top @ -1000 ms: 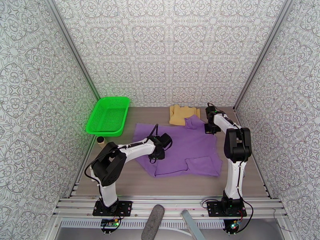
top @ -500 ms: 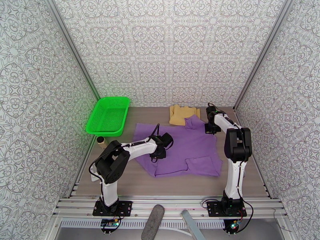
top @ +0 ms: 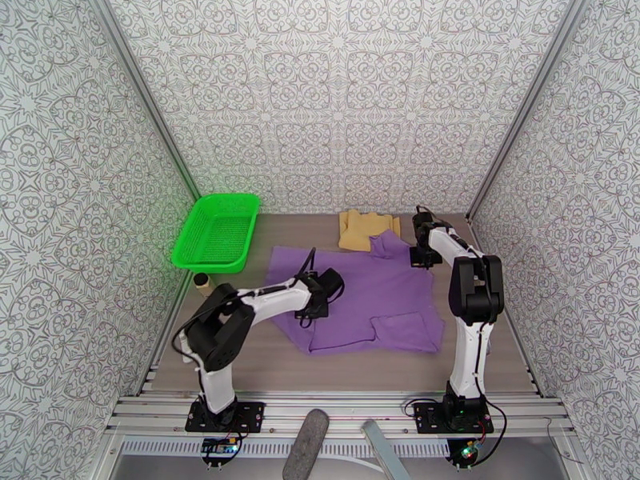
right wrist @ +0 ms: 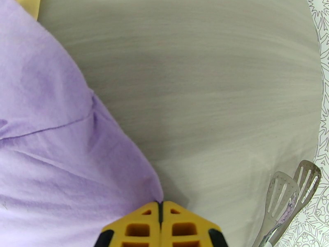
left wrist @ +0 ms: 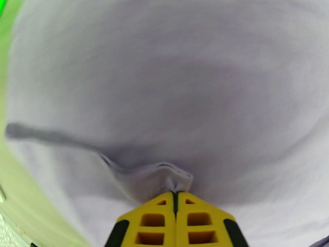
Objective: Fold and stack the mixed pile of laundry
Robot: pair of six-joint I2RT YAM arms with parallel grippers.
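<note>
The purple T-shirt point(top: 364, 294) lies spread on the middle of the table, with its near right part folded over. The mustard-tan garment point(top: 362, 228) lies folded behind it, touching its far edge. My left gripper point(top: 309, 310) is down on the shirt's left part. The left wrist view has its yellow fingers point(left wrist: 153, 221) shut, pinching a small raised fold of the purple cloth point(left wrist: 164, 178). My right gripper point(top: 422, 261) is at the shirt's far right edge. Its fingers point(right wrist: 140, 227) are shut where the purple cloth's point(right wrist: 61, 161) edge meets their tips.
A green mesh basket point(top: 218, 232) stands at the back left, with a small brown cylinder point(top: 202, 280) in front of it. Metal slotted utensils point(right wrist: 288, 190) lie by the right wall, near my right gripper. Patterned walls close in three sides.
My left gripper has closed on a fold of the purple T-shirt, and its wrist has shifted slightly. The right arm has not moved.
</note>
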